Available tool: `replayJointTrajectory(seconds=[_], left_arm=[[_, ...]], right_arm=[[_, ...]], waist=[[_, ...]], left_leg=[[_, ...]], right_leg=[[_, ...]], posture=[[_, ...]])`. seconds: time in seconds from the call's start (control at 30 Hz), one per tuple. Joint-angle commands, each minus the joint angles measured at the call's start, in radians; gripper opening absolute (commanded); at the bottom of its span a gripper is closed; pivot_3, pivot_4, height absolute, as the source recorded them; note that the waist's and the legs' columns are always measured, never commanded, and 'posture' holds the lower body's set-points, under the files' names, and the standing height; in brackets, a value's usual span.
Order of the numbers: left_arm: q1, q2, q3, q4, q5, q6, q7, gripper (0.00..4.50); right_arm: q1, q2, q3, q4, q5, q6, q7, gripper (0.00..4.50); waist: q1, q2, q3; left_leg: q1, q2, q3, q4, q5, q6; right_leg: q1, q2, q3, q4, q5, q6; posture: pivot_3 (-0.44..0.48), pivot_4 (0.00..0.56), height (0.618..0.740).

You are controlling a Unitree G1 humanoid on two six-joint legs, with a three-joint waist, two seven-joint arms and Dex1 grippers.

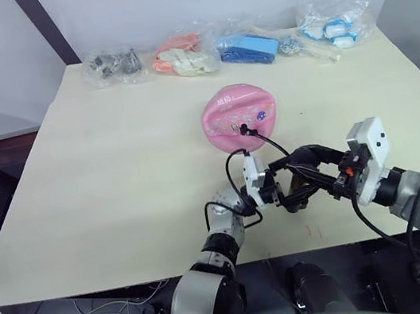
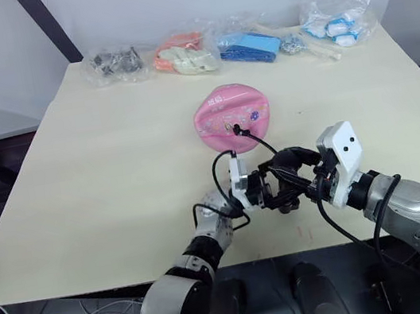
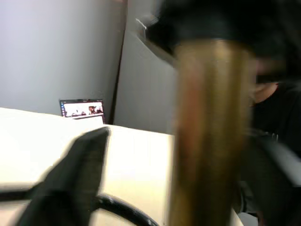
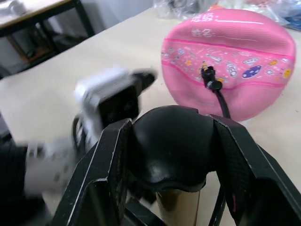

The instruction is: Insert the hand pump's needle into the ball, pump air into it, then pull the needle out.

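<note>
Right hand (image 4: 171,155) clamping hand pump (image 3: 209,132), ball (image 4: 230,61) text readable

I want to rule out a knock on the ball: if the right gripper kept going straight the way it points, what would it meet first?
Probably the left gripper, which sits right past the pump's black handle that the right gripper clamps. The ball lies off to one side of that line, though depth is hard to judge.

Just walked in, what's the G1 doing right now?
It is inflating the pink ball, which is dented. The needle sits in the ball, its hose running back to the hand pump. The left end effector is open around the pump's body; the right end effector grips its black handle end.
</note>
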Motion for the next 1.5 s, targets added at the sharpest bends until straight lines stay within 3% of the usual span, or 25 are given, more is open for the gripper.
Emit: replayJointTrajectory(seconds=[0.03,0.27,0.5,0.87,1.3,1.33,1.4,1.5], left_arm=[[-0.025,0.09,-0.029,-0.137,0.013,0.171,-0.045,4.5],[-0.017,0.271,-0.121,-0.307,0.135,0.422,0.025,4.5],[0.107,0.295,-0.202,-0.442,0.21,0.411,0.092,4.5],[0.234,0.25,-0.274,-0.61,0.275,0.496,0.311,4.5],[0.241,0.16,-0.322,-0.515,0.337,0.439,0.466,4.5],[0.241,0.157,-0.324,-0.508,0.339,0.431,0.467,4.12],[0.243,0.16,-0.337,-0.494,0.354,0.399,0.465,3.94],[0.241,0.156,-0.349,-0.452,0.379,0.344,0.486,2.96]], right_arm=[[-0.023,-0.034,-0.029,-0.006,-0.005,-0.001,0.048,1.98],[-0.043,-0.063,-0.051,0.021,0.0,0.004,0.092,1.98],[-0.041,-0.056,-0.054,0.018,-0.003,0.014,0.094,1.98],[-0.041,-0.034,-0.077,0.011,0.029,0.031,0.058,1.98],[-0.04,-0.007,-0.083,0.004,0.044,0.05,0.027,1.98],[-0.038,-0.006,-0.085,0.003,0.046,0.05,0.026,1.98],[-0.034,-0.006,-0.088,0.002,0.048,0.05,0.022,1.98],[-0.03,-0.002,-0.093,0.001,0.054,0.05,0.018,1.98]], waist=[[-0.006,0.0,0.0],[-0.013,0.001,0.0],[-0.009,0.001,0.0],[0.005,0.001,0.0],[0.005,0.001,0.0],[0.005,0.001,0.0],[0.005,0.001,0.0],[0.005,0.001,0.0]], left_leg=[[0.001,0.0,0.0,0.0,0.0,0.0],[0.0,0.0,-0.001,-0.001,0.0,0.0],[-0.001,0.0,-0.002,-0.001,0.0,0.0],[-0.001,0.001,-0.001,-0.001,0.0,0.0],[-0.001,0.001,-0.001,-0.001,0.0,0.0],[-0.001,0.001,-0.001,-0.001,0.0,0.0],[-0.001,0.001,-0.001,-0.001,0.0,0.0],[-0.001,0.001,-0.001,-0.001,0.0,0.0]], right_leg=[[0.0,0.0,0.0,0.0,0.0,0.0],[0.0,0.0,-0.001,0.0,0.0,0.0],[0.0,-0.001,-0.002,-0.002,0.0,0.0],[0.0,-0.001,-0.002,-0.002,0.0,0.0],[0.0,-0.001,-0.002,-0.002,0.0,0.0],[0.0,-0.001,-0.002,-0.002,0.0,0.0],[0.0,-0.001,-0.002,-0.002,0.0,0.0],[0.0,-0.001,-0.002,-0.002,0.0,0.0]], posture=[[0.0,0.15,0.74],[0.0,0.15,0.74],[0.0,0.15,0.74],[0.0,0.15,0.74],[0.0,0.15,0.74],[0.0,0.15,0.74],[0.0,0.15,0.74],[0.0,0.15,0.74]])
